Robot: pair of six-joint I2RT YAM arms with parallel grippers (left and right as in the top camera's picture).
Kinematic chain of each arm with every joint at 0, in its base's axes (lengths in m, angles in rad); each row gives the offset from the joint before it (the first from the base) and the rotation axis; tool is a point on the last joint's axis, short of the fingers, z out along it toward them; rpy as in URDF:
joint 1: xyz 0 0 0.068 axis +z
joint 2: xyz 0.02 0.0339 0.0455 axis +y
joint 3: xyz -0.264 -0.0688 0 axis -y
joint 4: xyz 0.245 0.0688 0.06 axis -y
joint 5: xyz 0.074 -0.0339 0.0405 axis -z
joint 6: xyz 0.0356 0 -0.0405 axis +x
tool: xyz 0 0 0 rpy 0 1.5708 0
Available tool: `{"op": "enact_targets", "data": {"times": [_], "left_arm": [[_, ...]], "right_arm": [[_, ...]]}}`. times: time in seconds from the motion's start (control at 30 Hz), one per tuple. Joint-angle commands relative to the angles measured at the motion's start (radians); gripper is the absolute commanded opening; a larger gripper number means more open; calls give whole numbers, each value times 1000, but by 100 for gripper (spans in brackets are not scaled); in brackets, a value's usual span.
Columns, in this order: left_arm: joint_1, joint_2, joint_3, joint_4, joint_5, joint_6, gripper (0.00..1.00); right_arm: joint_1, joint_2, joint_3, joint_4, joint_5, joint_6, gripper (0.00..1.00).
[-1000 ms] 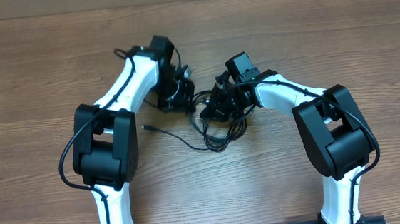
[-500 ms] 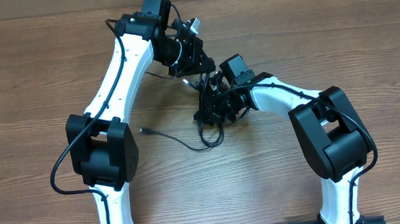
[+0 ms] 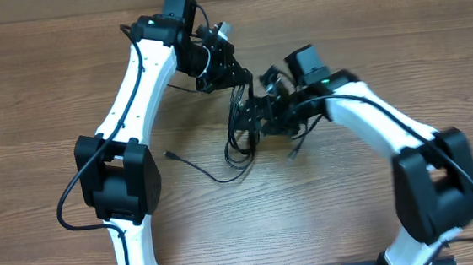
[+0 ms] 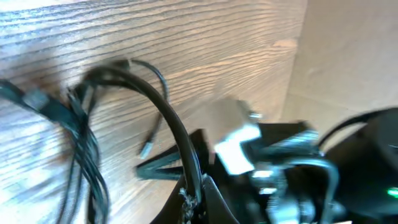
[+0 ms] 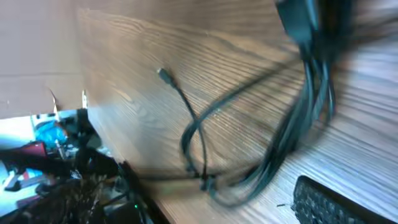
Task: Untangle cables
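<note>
The wooden tabletop (image 3: pixel 39 97) carries everything, and both arms meet over its middle, a little toward the far edge. Your left arm (image 3: pixel 135 81) is stretched long from the near edge and bends inward at the top. The right arm (image 3: pixel 388 129) reaches in low from the near right corner, forearm close to level.

The left gripper (image 3: pixel 224 66) is closed tight on the upper end of the cables (image 3: pixel 238 136); in its wrist view a cord runs straight down into the pinch. The right gripper (image 3: pixel 270 113) sits just beside the bundle, on its right. Its jaws look spread wide: one ridged pad (image 5: pixel 329 199) shows at the lower edge of the wrist view, and the other shows at the lower left. The cords pass loose between them, clamped by neither.

What matters for your next move is that the bundle's long axis runs from far to near, dropping from the left pincer to loops on the wood. The right pincer is the nearer one to those loops, and they lie to its left.

One thin tail leaves the loops toward the left edge and ends in a small plug (image 3: pixel 169 153), lying flat and well apart from both pincers. A second short end (image 3: pixel 291 154) lies just near-side of the right pincer.
</note>
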Motion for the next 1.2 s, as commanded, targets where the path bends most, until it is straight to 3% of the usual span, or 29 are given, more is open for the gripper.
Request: {"op": "enact_targets", "data": {"times": [0.0, 0.1, 0.2, 0.33, 0.5, 0.73, 0.83, 1.03, 1.17], "left_arm": [[16, -32, 35, 1, 99, -62, 4], [16, -32, 35, -13, 88, -156, 4], [16, -32, 35, -35, 35, -322, 4], [14, -31, 35, -75, -45, -608, 4], [9, -31, 35, -95, -38, -785, 4], [9, -31, 35, -95, -39, -827, 4], [8, -31, 35, -95, -42, -834, 4], [8, -31, 35, -108, -42, -834, 4], [8, -31, 35, -108, -46, -834, 4]], "right_arm": [[-42, -45, 16, -53, 53, -55, 97], [-49, -82, 16, -120, 29, -192, 94], [-37, -138, 16, -186, 27, -300, 91], [-14, -179, 16, -219, 32, -376, 89], [42, -178, 1, -212, 74, -423, 86], [150, -178, -6, -199, 199, -422, 84], [193, -178, -6, -191, 240, -421, 77], [246, -178, -6, -152, 422, -402, 78], [260, -180, -5, -153, 475, -318, 78]]}}
